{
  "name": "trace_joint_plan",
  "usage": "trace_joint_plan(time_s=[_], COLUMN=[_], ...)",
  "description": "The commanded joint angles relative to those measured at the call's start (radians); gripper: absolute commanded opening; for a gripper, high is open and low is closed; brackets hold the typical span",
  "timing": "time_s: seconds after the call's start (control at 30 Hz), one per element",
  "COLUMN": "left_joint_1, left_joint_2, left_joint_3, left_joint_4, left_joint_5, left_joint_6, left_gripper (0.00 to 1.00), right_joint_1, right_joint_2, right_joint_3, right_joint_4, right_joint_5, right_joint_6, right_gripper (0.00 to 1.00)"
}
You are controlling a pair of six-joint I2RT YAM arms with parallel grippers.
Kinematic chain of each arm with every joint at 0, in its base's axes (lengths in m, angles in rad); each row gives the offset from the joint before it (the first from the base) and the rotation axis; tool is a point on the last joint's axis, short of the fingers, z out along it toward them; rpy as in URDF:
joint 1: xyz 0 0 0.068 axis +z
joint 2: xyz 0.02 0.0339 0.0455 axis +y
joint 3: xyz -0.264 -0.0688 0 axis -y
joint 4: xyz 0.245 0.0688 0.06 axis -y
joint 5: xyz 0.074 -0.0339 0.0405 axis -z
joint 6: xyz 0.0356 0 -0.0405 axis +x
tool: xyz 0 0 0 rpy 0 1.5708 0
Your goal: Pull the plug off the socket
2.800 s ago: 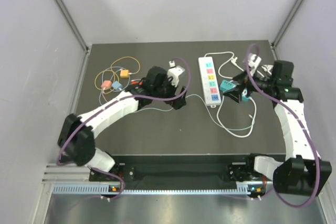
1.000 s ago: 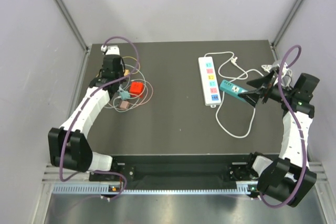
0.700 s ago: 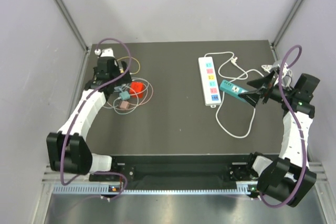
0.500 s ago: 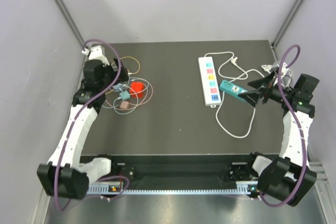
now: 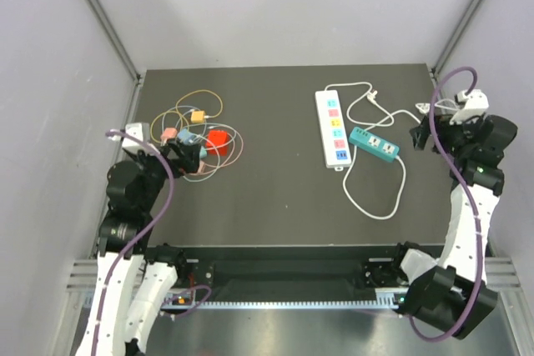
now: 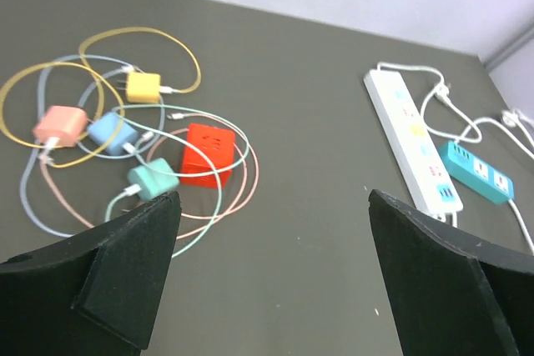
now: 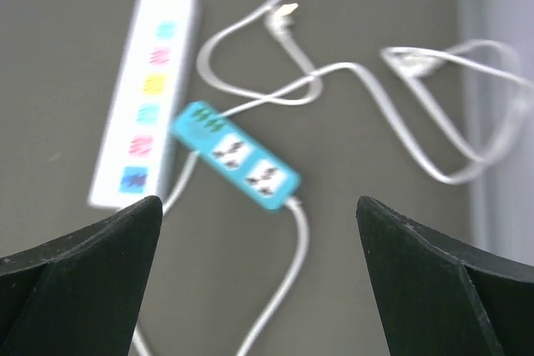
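Note:
The white socket strip (image 5: 332,128) lies flat at the back centre, and nothing sits in its coloured outlets (image 6: 412,141). A red cube plug (image 5: 218,141) rests on the table to its left, among small chargers and looped cables (image 6: 207,153). My left gripper (image 5: 185,156) hangs open just left of that pile, its fingers (image 6: 125,264) spread wide with nothing between them. Over at the right edge my right gripper (image 5: 420,135) is open and empty, and the strip (image 7: 148,89) shows ahead of it in the blurred right wrist view.
A teal power strip (image 5: 374,142) lies beside the white one, with white cable looping toward the front (image 7: 236,156). A loose white cord plug (image 5: 371,97) lies behind it. Yellow (image 6: 143,86), pink (image 6: 60,125), blue (image 6: 112,131) and green (image 6: 153,179) chargers surround the red cube.
My left arm has swung left from mid-table to the charger pile, and its jaws have stayed open. The right arm has folded back toward the right edge, still open.

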Motion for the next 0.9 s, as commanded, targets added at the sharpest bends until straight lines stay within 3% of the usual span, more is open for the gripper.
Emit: trace_joint_plan(time_s=[0.0, 0.27, 0.5, 0.87], left_joint_1=[0.002, 0.002, 0.002, 0.002], left_joint_2=[-0.077, -0.103, -0.120, -0.123], left_joint_3=[-0.025, -0.020, -0.032, -0.051], left_joint_4=[-0.001, -0.091, -0.088, -0.075], left_joint_5=[-0.106, -0.134, -0.122, -0.120], left_joint_6=[0.020, 0.085, 0.087, 0.085], left_gripper=[0.99, 0.99, 0.99, 0.99], right_joint_1=[-0.011, -0.011, -0.011, -0.011], right_joint_2=[-0.067, -0.159, -0.179, -0.216], right_joint_3=[0.028, -0.069, -0.089, -0.135], right_joint_4=[0.103, 0.106, 0.123, 0.154], right_joint_5=[0.379, 0.368, 0.468, 0.485], right_joint_6=[0.068, -0.011, 0.082, 0.097], right_gripper=[1.00, 1.00, 1.00, 1.00])
